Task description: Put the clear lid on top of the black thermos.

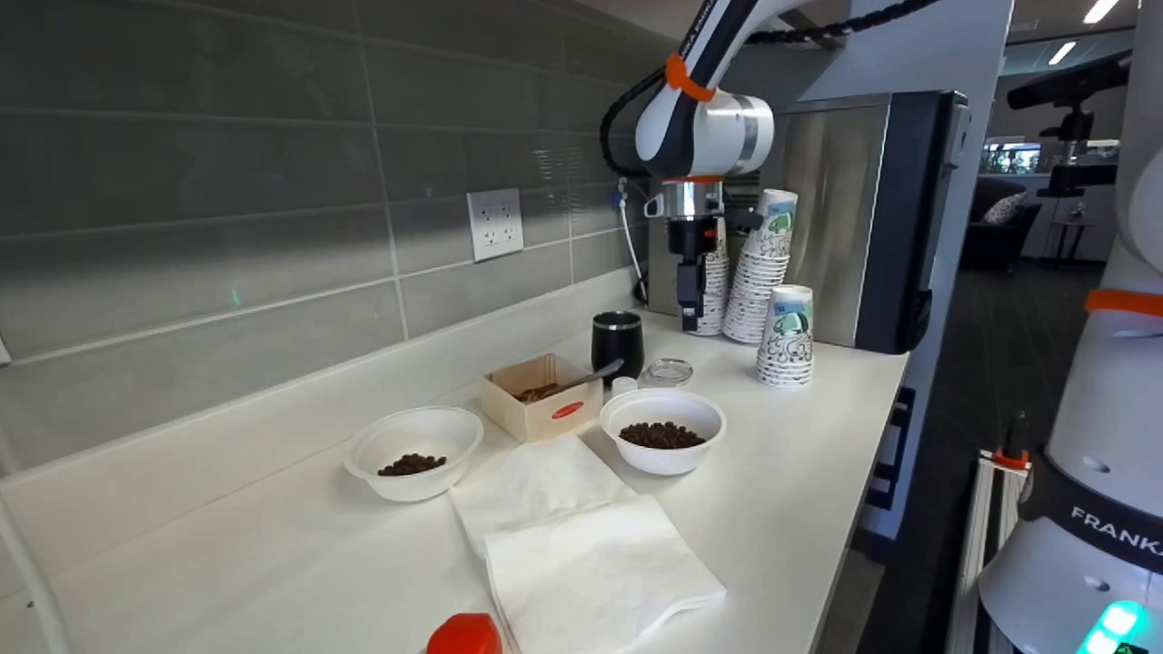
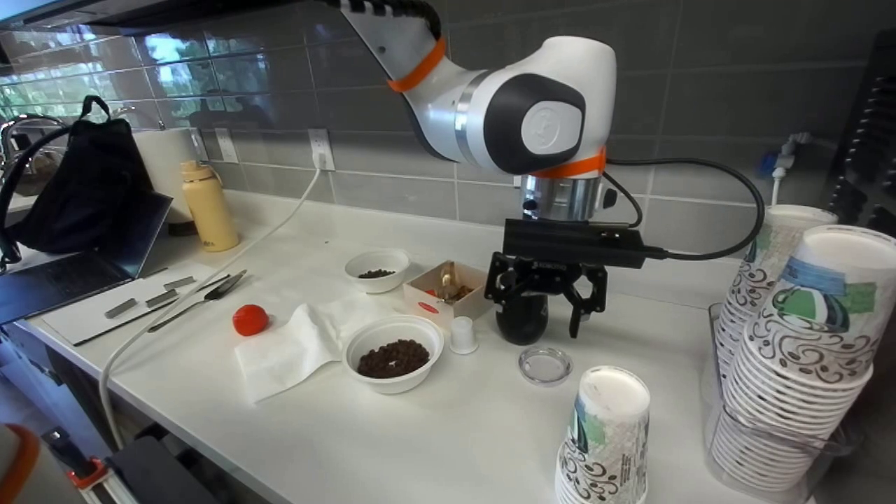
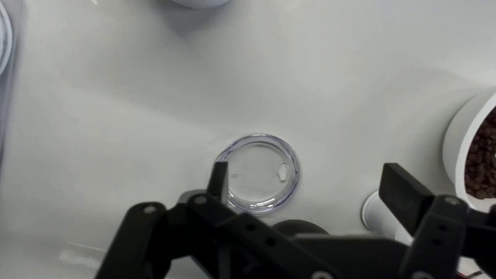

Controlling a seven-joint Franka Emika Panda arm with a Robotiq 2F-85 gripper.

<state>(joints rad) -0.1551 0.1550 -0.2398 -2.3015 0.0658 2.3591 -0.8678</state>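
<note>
Hanging with fingers [image 3: 405,197] apart, the black gripper [image 3: 305,175] has a round clear plastic lid [image 3: 257,173] lower down and a black cylindrical thermos [image 1: 618,345] nearby.

In an exterior view, the robot's base [image 1: 1063,572], well apart from the gripper [image 1: 690,322], says "FRANKA" in white letters [image 1: 1118,530], with the last one cut off. Higher than the gripper, the arm [image 1: 722,50] shows part of a name, "NKA EMIKA". In an exterior view, the gripper has tiny letters [image 2: 549,266] that look like "ROBOTIQ". Lower than the gripper, in both exterior views, a little box [image 2: 413,299] has a red oval label [image 2: 428,308], too small to read.
</note>
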